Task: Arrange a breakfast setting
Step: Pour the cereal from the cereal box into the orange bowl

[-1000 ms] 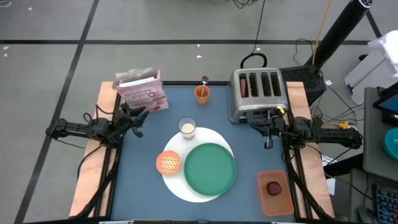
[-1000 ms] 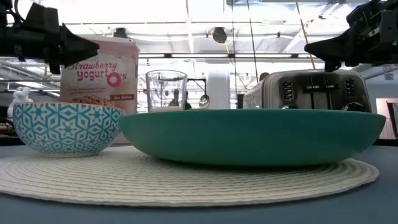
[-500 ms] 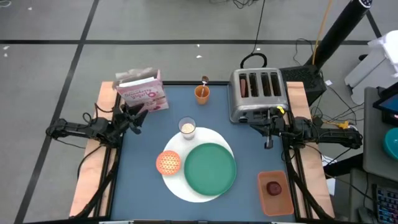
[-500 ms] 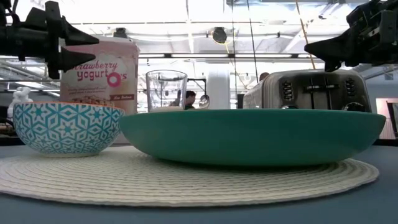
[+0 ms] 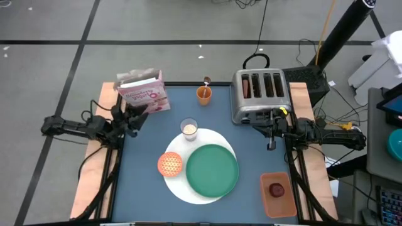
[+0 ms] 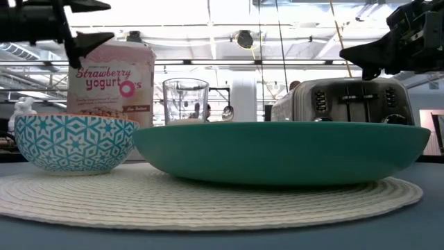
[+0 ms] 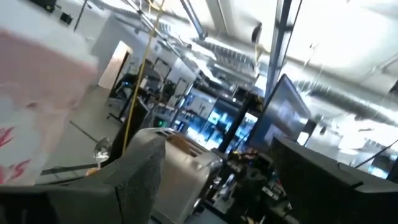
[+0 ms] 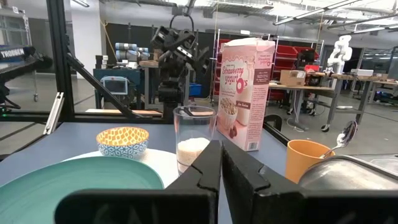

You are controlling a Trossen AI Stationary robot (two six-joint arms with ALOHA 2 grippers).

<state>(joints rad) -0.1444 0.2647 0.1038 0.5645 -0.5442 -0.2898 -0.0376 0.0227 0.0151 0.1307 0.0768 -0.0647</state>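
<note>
Left gripper [image 5: 139,116] hangs at the table's left edge just beside the pink cereal box [image 5: 144,92], its fingers spread apart and holding nothing. Right gripper [image 5: 271,130] hovers in front of the silver toaster [image 5: 259,94] with its fingers pressed together, empty. On the round white mat [image 5: 215,139] sit the large green plate [image 5: 212,170] and the small orange bowl [image 5: 170,164] (blue-patterned outside), side by side with a small gap between them. At the mat's far edge stands the glass of milk [image 5: 189,129]. Dark red fruit [image 5: 276,189] lies in the orange tray [image 5: 279,203].
</note>
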